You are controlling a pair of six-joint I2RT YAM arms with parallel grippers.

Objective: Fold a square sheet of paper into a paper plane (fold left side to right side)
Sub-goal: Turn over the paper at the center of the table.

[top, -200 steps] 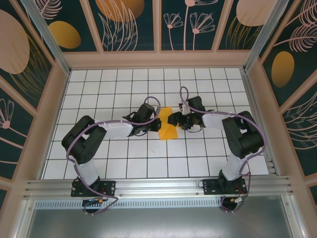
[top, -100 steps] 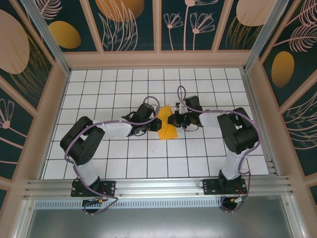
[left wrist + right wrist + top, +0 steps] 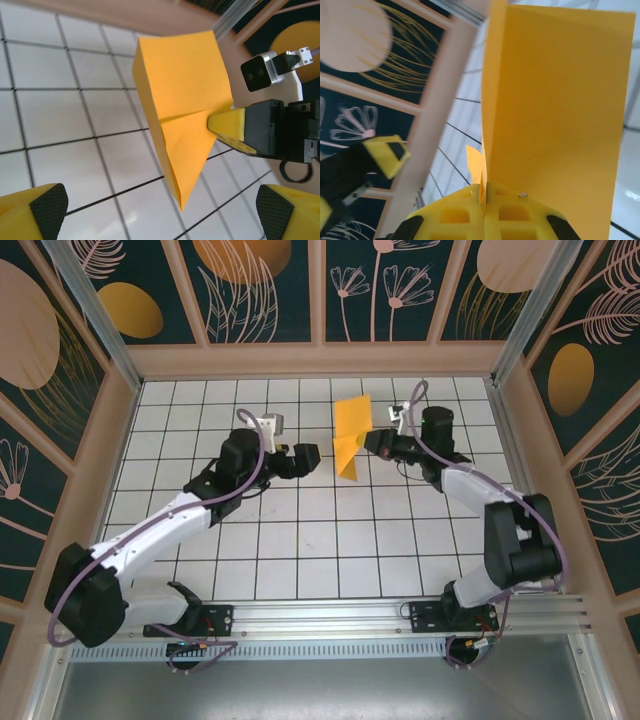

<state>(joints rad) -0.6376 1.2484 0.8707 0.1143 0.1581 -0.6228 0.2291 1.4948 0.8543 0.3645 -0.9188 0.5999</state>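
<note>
White grid tiles cover your table [image 3: 300, 540], boxed in by pale-framed walls with leaf and flower panels [image 3: 260, 280]. Your right gripper [image 3: 372, 443] is closed on the orange sheet of paper [image 3: 350, 430], its yellow fingers [image 3: 485, 215] pinching one folded edge from the right. The sheet is folded, broad at its far end and tapering to a point at its near end, and it stands up over the far rows of tiles, near the back wall. In the left wrist view you see the grid behind it. Your left gripper [image 3: 308, 458] sits just left of the paper, apart from it, jaws spread wide with nothing between the black pads [image 3: 47, 205]. Bare tile lies between that gripper and the sheet. A purple cable [image 3: 262, 455] loops over the left wrist.
</note>
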